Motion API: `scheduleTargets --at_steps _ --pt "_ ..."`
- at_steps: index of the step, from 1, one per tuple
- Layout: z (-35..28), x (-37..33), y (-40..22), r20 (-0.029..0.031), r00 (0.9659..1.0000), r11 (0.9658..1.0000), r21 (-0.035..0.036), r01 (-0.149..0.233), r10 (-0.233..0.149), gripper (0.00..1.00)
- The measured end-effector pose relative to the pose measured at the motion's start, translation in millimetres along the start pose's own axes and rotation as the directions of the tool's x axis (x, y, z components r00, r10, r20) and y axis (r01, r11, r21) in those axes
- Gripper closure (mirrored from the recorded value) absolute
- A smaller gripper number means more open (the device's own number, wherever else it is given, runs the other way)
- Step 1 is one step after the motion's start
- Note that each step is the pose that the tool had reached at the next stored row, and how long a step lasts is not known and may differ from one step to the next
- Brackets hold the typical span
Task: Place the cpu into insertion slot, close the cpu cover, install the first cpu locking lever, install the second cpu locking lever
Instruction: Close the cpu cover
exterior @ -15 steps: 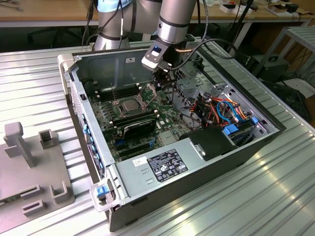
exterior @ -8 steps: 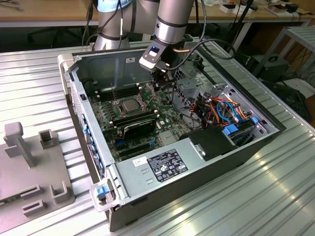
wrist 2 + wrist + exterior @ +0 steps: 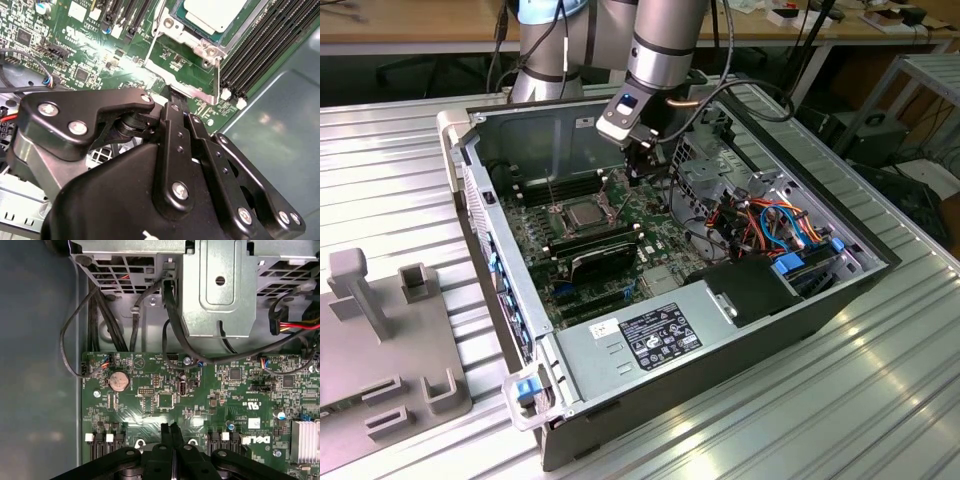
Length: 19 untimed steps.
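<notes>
Gripper (image 3: 172,97) closed, tips at cpu cover (image 3: 202,96) edge, contact unclear; cpu (image 3: 210,12) partly cut off.

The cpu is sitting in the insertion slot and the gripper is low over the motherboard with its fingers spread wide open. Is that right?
Not quite. The gripper has its fingers shut, pressed together, as the first wrist view shows. The rest stands: the cpu sits in the insertion slot, and the gripper is low over the motherboard.
</notes>
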<state>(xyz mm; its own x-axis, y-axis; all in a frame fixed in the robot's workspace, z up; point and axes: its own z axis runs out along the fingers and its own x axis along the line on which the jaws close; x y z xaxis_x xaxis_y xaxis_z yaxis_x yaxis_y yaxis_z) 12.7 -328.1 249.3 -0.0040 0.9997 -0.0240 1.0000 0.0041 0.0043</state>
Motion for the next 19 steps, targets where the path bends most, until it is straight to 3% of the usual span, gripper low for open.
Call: scheduleTargets --at_steps 13,16,19 --pt "0.4 0.5 -18.7 -0.0001 1.0000 1.0000 0.0008 0.000 0.000 0.89" --pt "1.1 0.7 -30.4 0.0000 1.0000 1.0000 0.0009 0.000 0.000 0.89" --pt "1.2 0.7 -31.0 -0.0001 1.0000 1.0000 0.0008 0.000 0.000 0.89"
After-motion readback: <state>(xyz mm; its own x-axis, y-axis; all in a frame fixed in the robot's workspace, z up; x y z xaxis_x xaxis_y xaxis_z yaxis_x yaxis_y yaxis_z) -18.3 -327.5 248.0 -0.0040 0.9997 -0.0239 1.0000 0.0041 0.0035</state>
